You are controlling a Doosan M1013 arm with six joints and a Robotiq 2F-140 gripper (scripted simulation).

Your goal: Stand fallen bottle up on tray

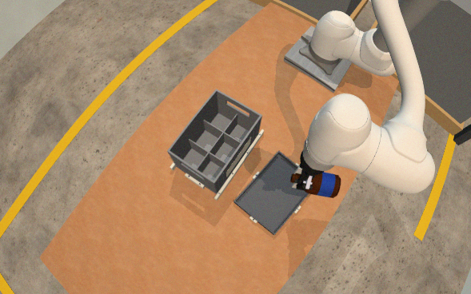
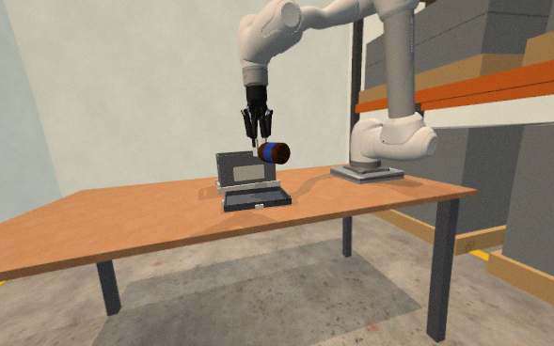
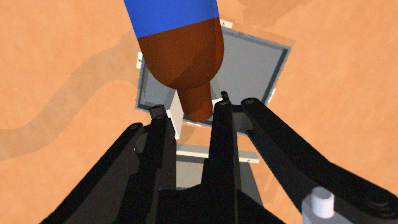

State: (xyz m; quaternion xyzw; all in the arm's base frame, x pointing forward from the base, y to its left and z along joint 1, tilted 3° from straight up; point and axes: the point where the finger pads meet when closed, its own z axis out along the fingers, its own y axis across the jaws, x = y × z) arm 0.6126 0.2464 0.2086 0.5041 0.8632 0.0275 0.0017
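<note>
The brown bottle with a blue label lies about horizontal in the air. My gripper points down and is shut on its neck with the pale finger pads. In the top view the bottle's base points right, away from the crate. The dark grey tray lies flat on the table well below, with nothing standing on it. The grey crate stands beside the tray; its compartments look empty.
Pale strips and small blocks lie along the edges of the crate and tray on the orange-brown table. The arm's base plate is at the table's far end, with shelving and large grey boxes behind it.
</note>
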